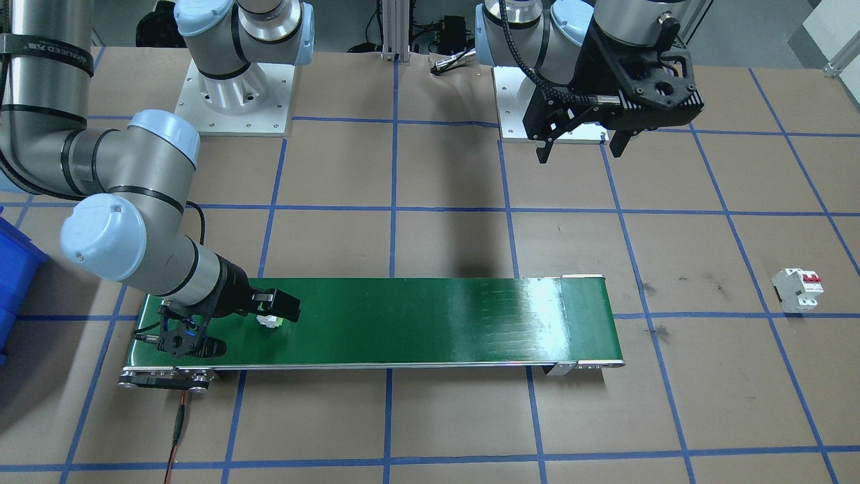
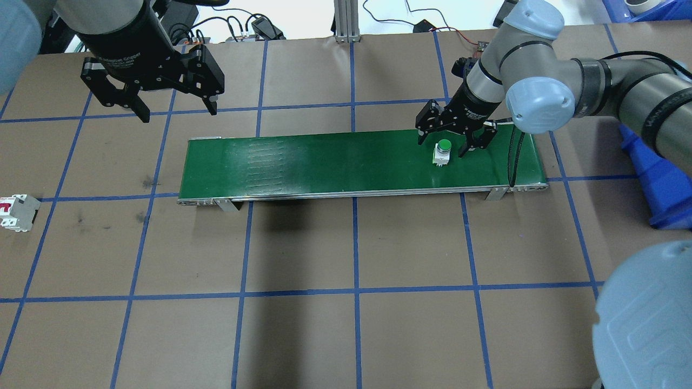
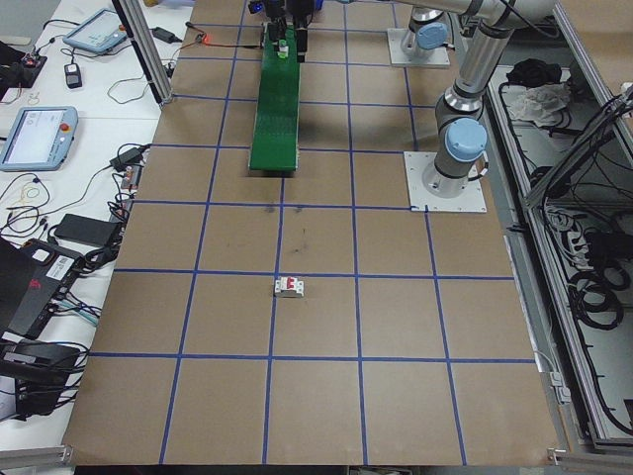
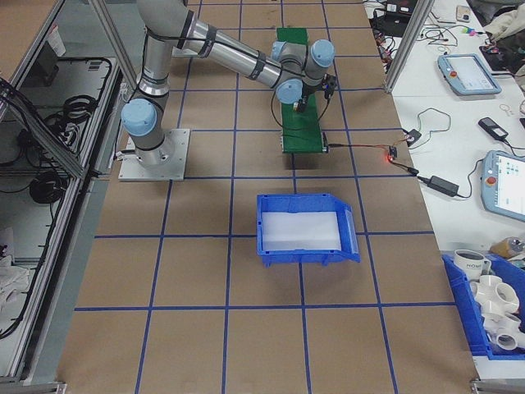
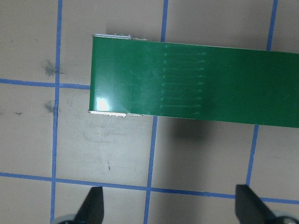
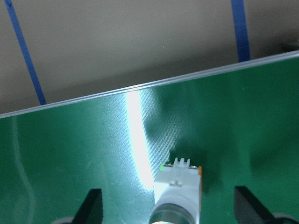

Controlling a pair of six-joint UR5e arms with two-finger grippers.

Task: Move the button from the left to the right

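Brown paper with blue tape lines covers the desk [image 2: 351, 335], and a green conveyor belt [image 2: 324, 162] lies across it. Already at the belt's right end stands the button [image 2: 443, 152], so the move looks nearly done. Bent low over it, the right pincer [image 2: 453, 141] is spread, straddling it untouched. The left pincer [image 2: 175, 111] hovers spread, well apart
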